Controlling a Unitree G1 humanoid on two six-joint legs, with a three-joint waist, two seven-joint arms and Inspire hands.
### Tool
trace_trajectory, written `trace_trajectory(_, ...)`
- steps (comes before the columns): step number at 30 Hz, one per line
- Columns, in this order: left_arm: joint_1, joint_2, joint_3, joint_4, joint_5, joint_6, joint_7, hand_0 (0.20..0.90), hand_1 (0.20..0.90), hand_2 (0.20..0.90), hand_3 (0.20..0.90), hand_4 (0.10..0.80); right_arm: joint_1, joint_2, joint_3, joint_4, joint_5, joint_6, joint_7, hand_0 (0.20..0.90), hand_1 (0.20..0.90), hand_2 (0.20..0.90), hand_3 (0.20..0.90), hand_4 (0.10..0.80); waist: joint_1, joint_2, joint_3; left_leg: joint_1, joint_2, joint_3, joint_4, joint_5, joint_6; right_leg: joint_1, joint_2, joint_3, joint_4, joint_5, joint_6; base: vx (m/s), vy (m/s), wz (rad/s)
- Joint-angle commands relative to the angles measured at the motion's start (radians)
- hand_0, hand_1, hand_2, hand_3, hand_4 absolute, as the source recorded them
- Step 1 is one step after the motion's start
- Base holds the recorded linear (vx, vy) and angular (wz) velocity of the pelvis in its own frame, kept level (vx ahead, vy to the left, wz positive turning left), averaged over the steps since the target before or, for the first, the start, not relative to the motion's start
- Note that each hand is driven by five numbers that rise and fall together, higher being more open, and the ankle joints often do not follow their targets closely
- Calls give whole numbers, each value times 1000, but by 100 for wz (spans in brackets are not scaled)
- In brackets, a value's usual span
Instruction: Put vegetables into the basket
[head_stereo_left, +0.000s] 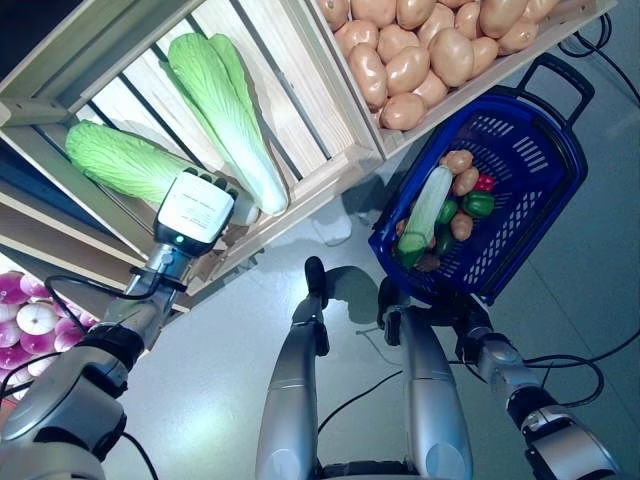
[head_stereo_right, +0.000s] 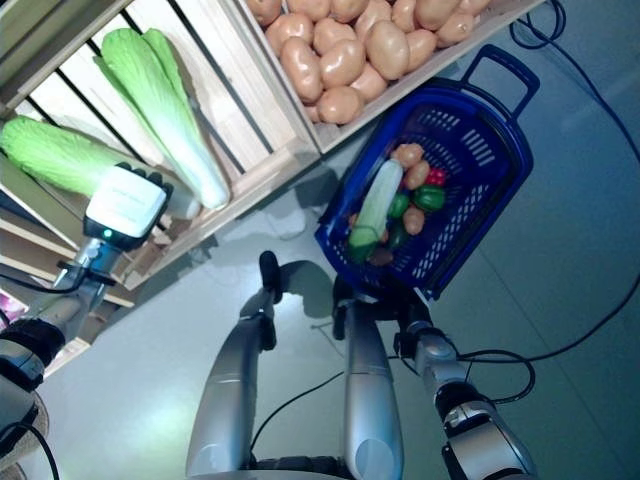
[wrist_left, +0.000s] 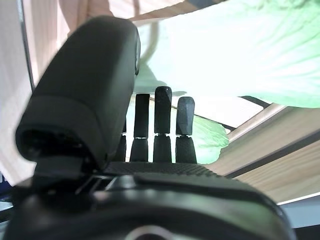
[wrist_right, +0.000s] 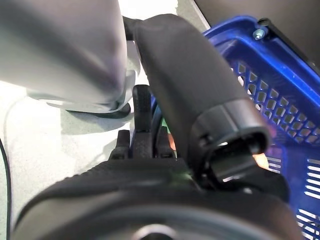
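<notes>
Two long green napa cabbages lie in a slatted wooden crate, one (head_stereo_left: 225, 110) nearer the middle and one (head_stereo_left: 120, 160) to its left. My left hand (head_stereo_left: 195, 208) reaches between their stalk ends; its fingers (wrist_left: 160, 120) are straight against the pale leaves (wrist_left: 240, 50). The blue plastic basket (head_stereo_left: 555, 170) hangs above the floor. It holds a pale green cucumber (head_stereo_left: 427, 208), green peppers (head_stereo_left: 478, 204), small potatoes (head_stereo_left: 460, 160) and something red. My right hand (head_stereo_left: 452, 312) grips its near edge from above, with the thumb (wrist_right: 190, 100) beside the blue rim (wrist_right: 280, 75).
A second crate (head_stereo_left: 420, 50) at the back is heaped with potatoes. Purple onions (head_stereo_left: 25, 320) fill a lower shelf at the far left. Wooden crate edges (head_stereo_left: 300, 195) jut out between the cabbages and the basket. The basket's far handle (head_stereo_left: 560, 75) sticks out over grey floor.
</notes>
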Motion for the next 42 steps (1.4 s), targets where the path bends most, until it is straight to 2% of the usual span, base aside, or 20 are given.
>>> trace_trajectory(1,-5,31,38,-41,-70,-41,17,300,300,300,300,400,24,-38,11,-10,44,-15,-45,900,900,900,900,800,6,16,-1,-25,0,11,168,-169,-43,52,24,18,-209,158,34,0,0,0)
trace_trajectory(10,1,64,91,-252,-221,-59,64,300,300,300,300,400,51,-23,10,-25,58,-30,-60,900,900,900,900,800,27,26,-1,-11,-8,2,157,-173,-42,70,19,10,-217,149,32,6,-29,2)
trace_trajectory(15,62,33,176,-353,-300,-59,114,300,300,300,300,400,72,1,5,-42,59,-41,-83,900,900,900,900,800,45,18,-1,36,-16,-5,120,-169,-45,127,22,-7,-259,150,37,1,-57,11)
trace_trajectory(17,88,10,216,-376,-303,-64,131,300,300,300,300,400,70,13,3,-41,58,-46,-94,900,900,900,900,800,52,14,-1,55,-20,-9,102,-160,-45,151,23,-14,-283,160,38,-14,-63,3)
trace_trajectory(22,123,-28,260,-400,-293,-77,150,300,300,300,300,400,65,28,-10,-29,59,-46,-105,900,900,900,900,800,69,9,-1,80,-24,-18,92,-159,-47,180,22,-30,-290,159,39,7,-58,5)
trace_trajectory(25,129,-32,264,-416,-304,-70,141,300,300,300,300,400,66,32,-9,-34,62,-42,-107,900,900,900,900,800,71,7,-1,86,-26,-20,94,-165,-47,188,23,-32,-288,153,38,3,-28,7)
trace_trajectory(33,151,-61,308,-443,-411,-112,169,300,300,300,300,400,73,44,-9,-16,62,-54,-99,900,900,900,900,800,79,9,-1,95,-26,-22,71,-153,-47,198,31,-41,-300,153,34,-8,-15,3)
trace_trajectory(37,154,-77,305,-444,-391,-85,130,300,300,300,300,400,68,49,-7,-17,62,-55,-107,900,900,900,900,800,81,7,-1,98,-25,-24,70,-154,-49,203,32,-46,-300,150,34,-2,-23,6)
trace_trajectory(42,138,-79,258,-414,-371,-31,75,300,300,300,300,400,43,46,-6,-10,60,-39,-109,900,900,900,900,800,76,8,-1,87,-21,-22,72,-152,-49,190,35,-43,-296,151,33,-1,-3,1)
